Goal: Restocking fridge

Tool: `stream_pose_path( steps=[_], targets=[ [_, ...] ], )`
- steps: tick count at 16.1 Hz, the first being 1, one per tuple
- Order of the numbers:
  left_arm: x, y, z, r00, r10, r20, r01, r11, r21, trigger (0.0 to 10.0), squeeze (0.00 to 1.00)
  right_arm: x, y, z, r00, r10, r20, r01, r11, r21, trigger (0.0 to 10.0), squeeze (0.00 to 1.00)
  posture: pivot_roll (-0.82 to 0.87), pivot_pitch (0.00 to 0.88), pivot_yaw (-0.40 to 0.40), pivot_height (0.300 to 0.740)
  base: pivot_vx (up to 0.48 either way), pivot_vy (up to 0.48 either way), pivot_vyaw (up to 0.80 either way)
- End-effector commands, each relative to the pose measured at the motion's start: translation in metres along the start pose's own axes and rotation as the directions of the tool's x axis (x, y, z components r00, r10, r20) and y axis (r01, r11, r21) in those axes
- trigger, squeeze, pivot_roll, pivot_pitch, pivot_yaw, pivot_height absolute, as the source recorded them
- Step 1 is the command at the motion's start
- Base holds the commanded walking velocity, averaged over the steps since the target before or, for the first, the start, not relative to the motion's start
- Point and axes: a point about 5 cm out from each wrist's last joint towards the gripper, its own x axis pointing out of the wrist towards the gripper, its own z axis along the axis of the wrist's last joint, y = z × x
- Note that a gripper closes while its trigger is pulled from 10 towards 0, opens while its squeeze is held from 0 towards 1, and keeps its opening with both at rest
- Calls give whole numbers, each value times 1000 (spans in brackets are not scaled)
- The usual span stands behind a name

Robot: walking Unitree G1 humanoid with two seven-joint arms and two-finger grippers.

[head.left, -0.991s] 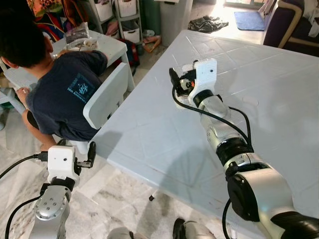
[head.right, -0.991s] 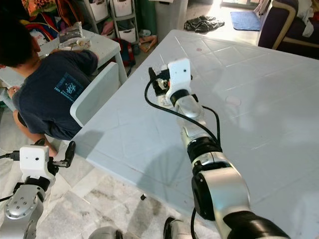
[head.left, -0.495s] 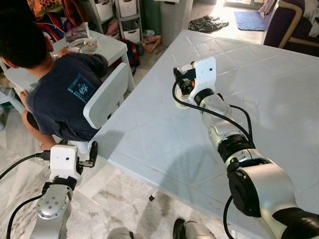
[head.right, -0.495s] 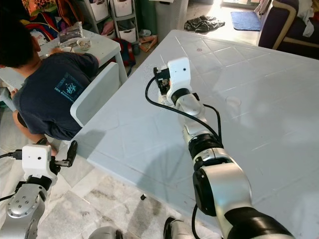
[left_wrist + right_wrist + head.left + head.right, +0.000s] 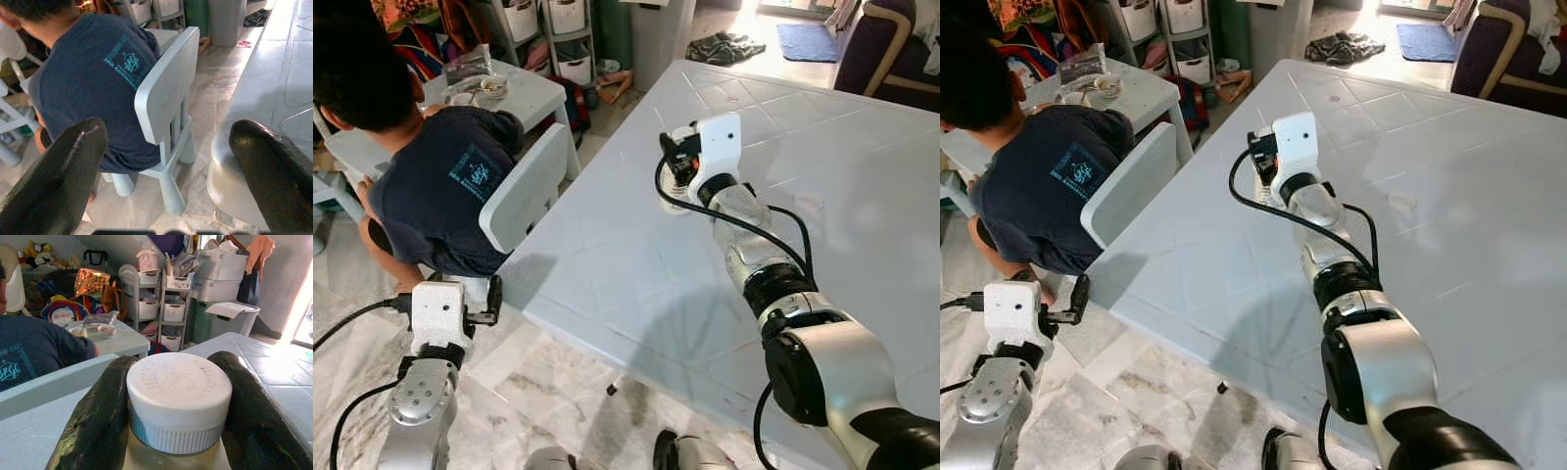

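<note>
Person in dark blue T-shirt (image 5: 435,191) seated on pale child's chair (image 5: 527,186) beside large white table (image 5: 862,176); storage shelves (image 5: 164,308) behind.

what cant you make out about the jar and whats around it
- Jar contents and label: the right wrist view cuts the body off at its bottom edge; the right gripper covers it in the eye views.
- Lid lettering: embossed, too faint to read.
- Fridge: outside all views.
</note>
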Motion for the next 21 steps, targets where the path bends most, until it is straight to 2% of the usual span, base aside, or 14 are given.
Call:
stream_pose_path(
  steps=[1, 2, 3, 5, 6, 7, 10, 12, 15, 21],
  targets=[
    [-4, 3, -3, 999, 22, -23, -22, 1000, 6, 10000, 0, -6, 9, -14, 998, 52, -43, -53, 998, -29, 0, 0, 110, 85, 31, 735, 0, 0, 0],
    [-4, 2, -2, 1000, 21, -21, -21, 1000, 8, 10000, 0, -8, 10, -15, 997, 65, -36, -67, 997, -40, 0, 0, 109, 81, 29, 735, 0, 0, 0],
    [-3, 1, -2, 999, 29, -23, -29, 1000, 4, 10000, 0, -11, 11, -12, 995, 103, 13, -103, 995, -15, 0, 0, 107, 75, 22, 735, 0, 0, 0],
    [-3, 1, -4, 998, 43, -43, -44, 999, -18, 10000, 0, -16, 10, -11, 993, 115, 39, -116, 993, 25, 0, 0, 100, 63, 7, 735, 0, 0, 0],
    [-2, 2, -3, 997, 59, -45, -60, 998, -30, 10000, 0, -22, 13, -11, 987, 146, 70, -151, 986, 66, 7569, 0, 100, 59, 0, 735, 0, 0, 0],
    [-1, 1, -2, 996, 79, -41, -81, 996, -46, 10000, 0, -33, 16, -11, 985, 140, 105, -148, 986, 76, 10000, 0, 99, 47, -11, 735, 0, 0, 0],
    [1, 1, -1, 996, 79, -35, -80, 996, -42, 10000, 0, -49, 17, -20, 993, 68, 95, -81, 987, 137, 10000, 0, 92, 33, -12, 735, 0, 89, 0],
    [4, 3, 0, 996, 84, -33, -86, 995, -41, 10000, 0, -58, 17, -19, 994, 48, 100, -63, 987, 146, 10000, 0, 92, 33, -12, 735, 0, 336, 0],
    [8, 0, 0, 997, 69, -32, -70, 997, -40, 10000, 0, -67, 23, -14, 989, 90, 115, -108, 983, 152, 10000, 0, 71, 29, -1, 735, 0, 339, 690],
    [6, -5, -4, 997, 67, -43, -69, 997, -43, 10000, 0, -70, 41, -9, 976, 172, 130, -194, 965, 176, 10000, 0, 84, 18, -7, 735, 0, 335, 781]
  ],
)
